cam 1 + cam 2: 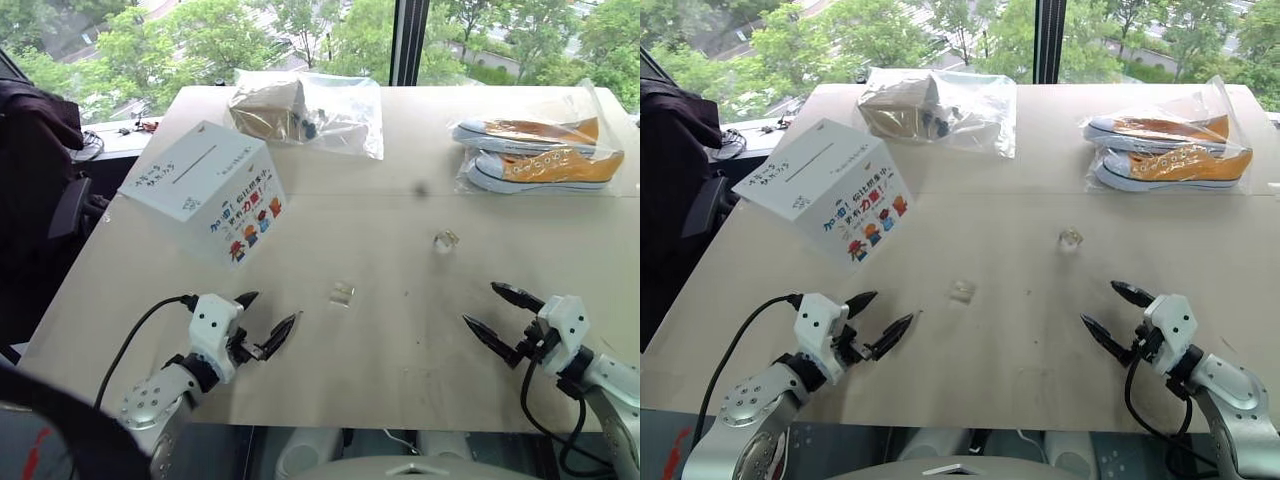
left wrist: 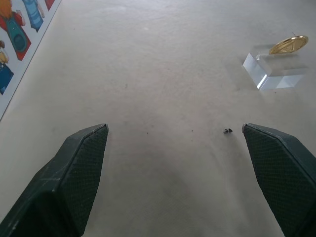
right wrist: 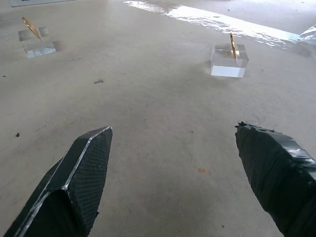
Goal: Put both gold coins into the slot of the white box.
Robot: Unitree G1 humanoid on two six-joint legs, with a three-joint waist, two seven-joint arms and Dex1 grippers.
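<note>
The white box (image 1: 205,185) stands tilted at the table's left, its plain face up and the slot (image 1: 195,165) a thin dark line across it. Two gold coins stand on edge in small clear blocks: one (image 2: 289,44) mid-table on its block (image 1: 342,293), the other (image 3: 232,45) farther right on its block (image 1: 446,240). My left gripper (image 1: 272,310) hovers open near the front edge, below the box and left of the nearer block. At the front right, my right gripper (image 1: 483,305) is open too, short of the farther block. Nothing sits between either pair of fingers.
A brown box in a clear plastic bag (image 1: 300,110) lies at the back, behind the white box. Orange sneakers in a clear bag (image 1: 540,150) lie at the back right. A dark chair (image 1: 40,150) stands off the table's left edge.
</note>
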